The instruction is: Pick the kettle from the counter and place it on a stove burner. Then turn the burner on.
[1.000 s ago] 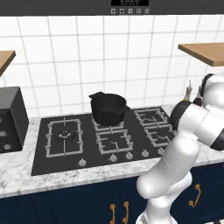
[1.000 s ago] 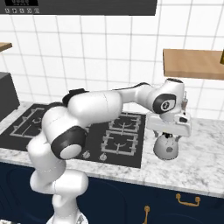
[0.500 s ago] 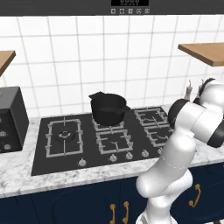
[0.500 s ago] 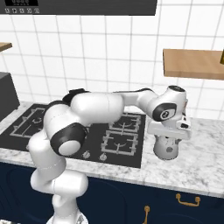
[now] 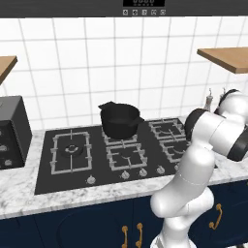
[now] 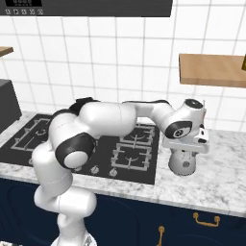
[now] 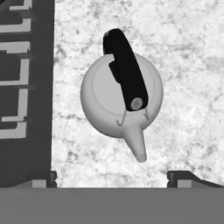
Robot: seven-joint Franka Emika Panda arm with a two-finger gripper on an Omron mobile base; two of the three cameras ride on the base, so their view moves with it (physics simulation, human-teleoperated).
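- Gripper (image 7: 112, 177) hangs straight above the kettle (image 7: 120, 94), fingers spread wide apart, holding nothing.
- Kettle stands on the counter (image 7: 183, 52), just beside the cooktop (image 7: 24, 87) edge (not yet lifted).
- From the hand view, its black handle (image 7: 124, 70) runs roughly 11 to 5 o'clock; spout points to 5.
- I judge the fingers must straddle that handle crosswise.
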